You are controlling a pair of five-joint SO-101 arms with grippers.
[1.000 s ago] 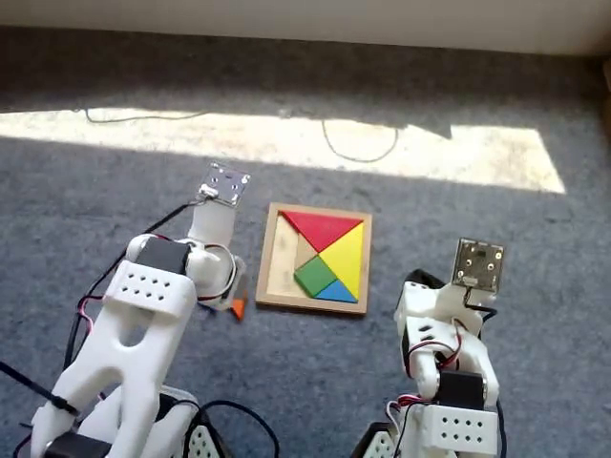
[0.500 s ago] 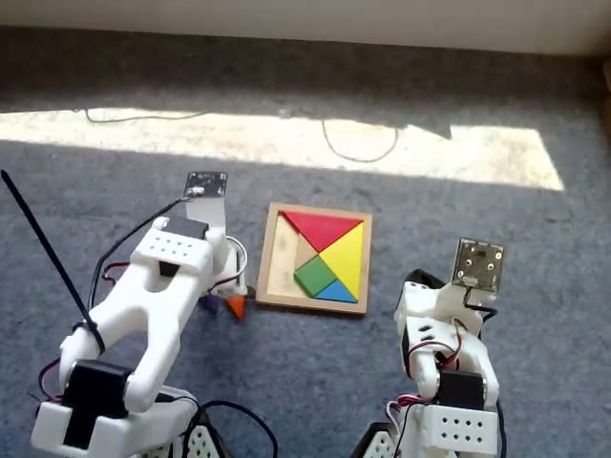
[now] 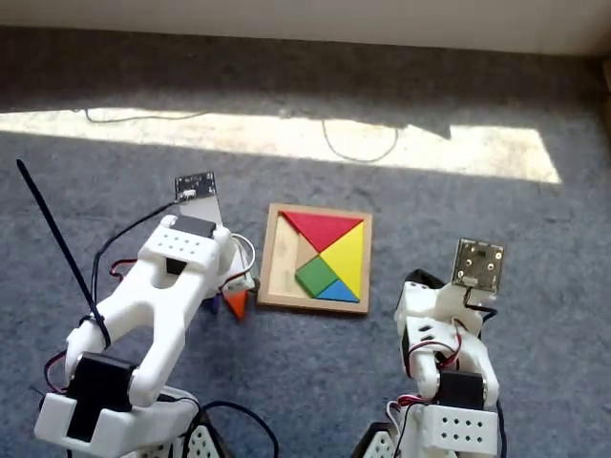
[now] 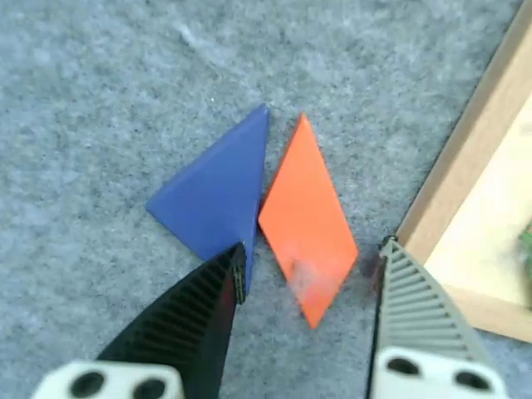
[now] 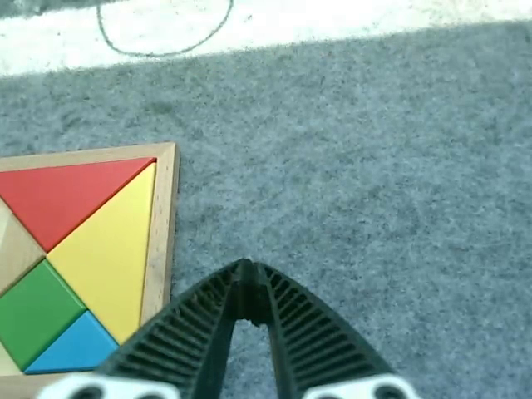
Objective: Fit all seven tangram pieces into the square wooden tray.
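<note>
Left gripper is spread wide and sitting low over the carpet, with the orange diamond piece lying right between its two fingers. Nothing is clamped; there's daylight on both sides of the piece. The black finger has its tip right at a corner of the dark blue triangle, which lies flat just beside the orange one, their long edges almost touching. The grey finger is on the other side, close to the outer rim of the wooden tray.

Both loose pieces are on the carpet just outside the tray's left edge, down by the corner nearest the left arm.

Inside the tray there's a red triangle along the far edge, a yellow triangle against the right edge, a green square in the middle, and a small light blue triangle on the near edge. The left part is bare wood.

Right gripper is pinched together, holding nothing, over the carpet off the tray's right edge, well apart from all the pieces.
</note>
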